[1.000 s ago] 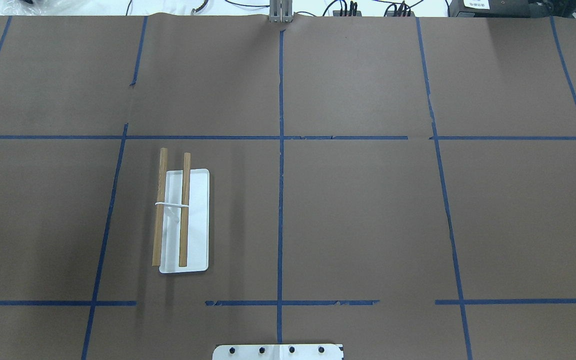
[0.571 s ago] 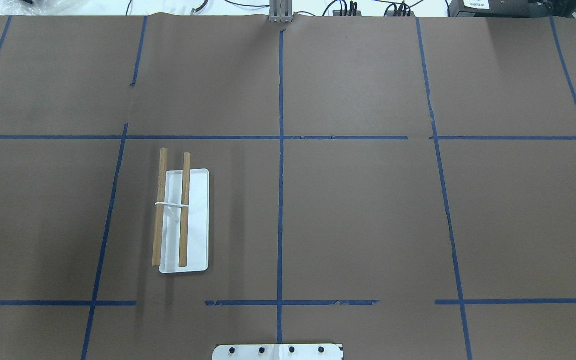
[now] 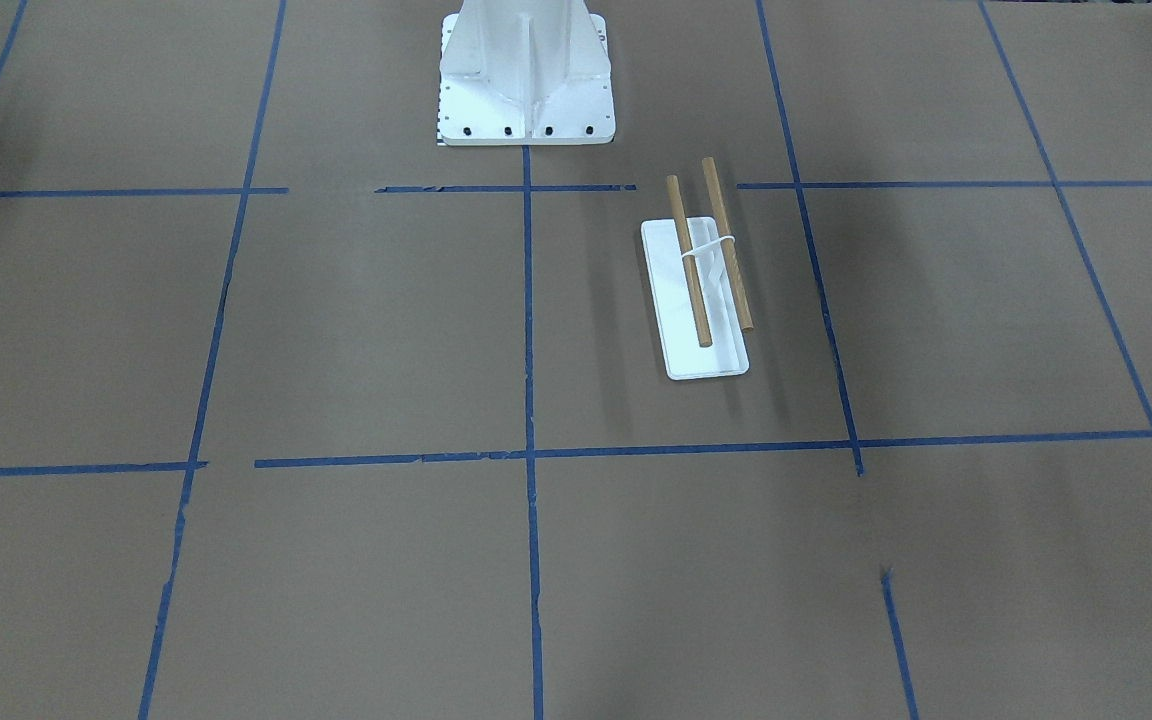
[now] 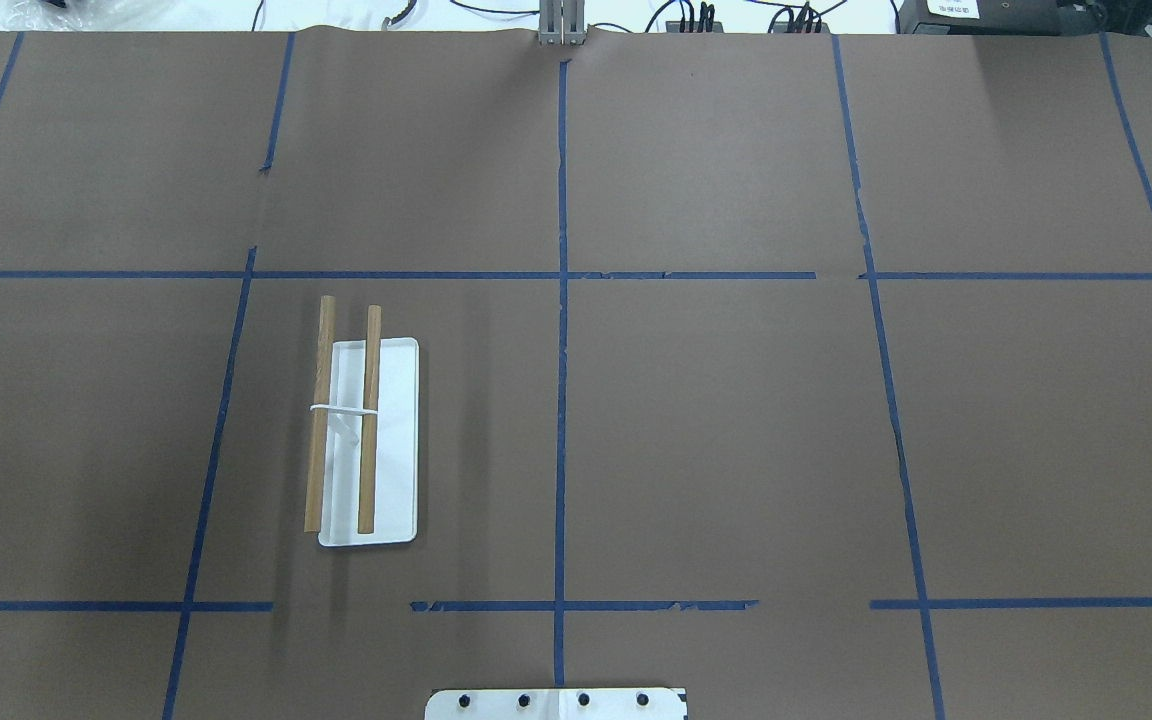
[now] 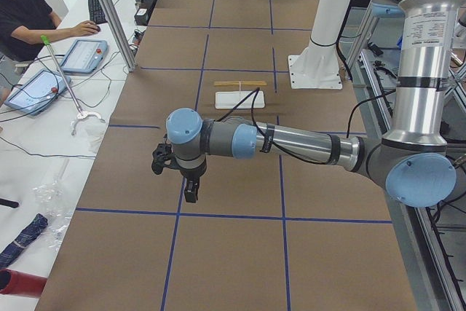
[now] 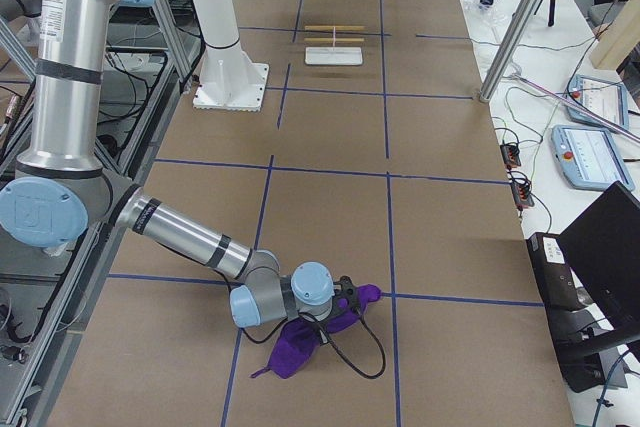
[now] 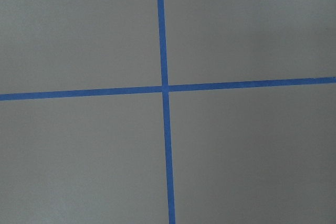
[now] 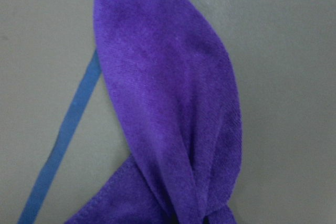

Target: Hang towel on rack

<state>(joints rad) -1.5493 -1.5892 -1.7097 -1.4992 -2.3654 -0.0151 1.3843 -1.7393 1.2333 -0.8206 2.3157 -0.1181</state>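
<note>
The towel [image 6: 300, 342], purple and bunched, was seen at the table's end on the robot's right. It lay across a line of blue tape [image 7: 163, 88] and well apart from the rack.

The table [image 4: 716, 450] was covered in brown paper and divided into a grid by that tape. The left arm [image 5: 306, 143] was stretched out low over the end of the table on the robot's left. The right arm [image 6: 185, 232] was reached down to the opposite end. The white pedestal [image 3: 526, 70] was bolted at the robot's edge of the table, on the middle line.

The rack [image 4: 366, 440] was set on the left half of the table, near the pedestal. Its flat white base [image 4: 396, 500] was laid on the paper. Its two wooden rods [image 4: 369, 420] were held parallel above it and joined at mid-length by a white bracket [image 4: 343, 409]. Nothing was hung on them.

The left gripper [image 5: 186, 183] was pointed down above a tape crossing; whether its jaws were parted could not be told. The right gripper [image 6: 348, 299] was pressed against the towel's middle. Whether the cloth was clamped could not be told, since only purple fabric was shown by the right wrist view.
</note>
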